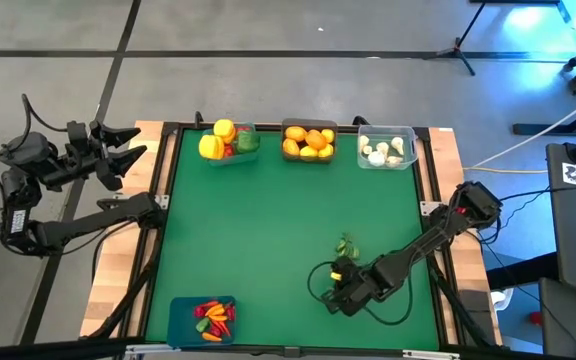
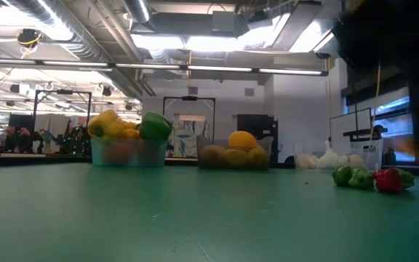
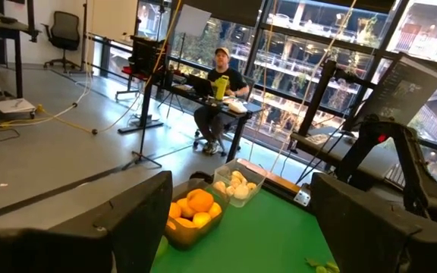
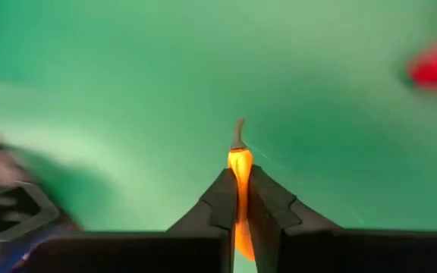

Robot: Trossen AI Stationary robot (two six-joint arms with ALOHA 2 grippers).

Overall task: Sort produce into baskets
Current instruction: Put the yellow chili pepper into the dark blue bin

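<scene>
An orange chilli (image 4: 239,199) is getting pinched in the right gripper (image 4: 238,208) low over the mat. A few green and red bits (image 2: 369,177) are still lying loose nearby. All four bins are looking mostly filled. The left gripper (image 3: 234,220), fingers spread, is idling off-table.

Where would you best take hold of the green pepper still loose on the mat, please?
Across the body of the green pepper, coming from straight above: it lies low on the mat with open mat on most sides. The right pincer, closest, is shut on a yellow chilli.
</scene>
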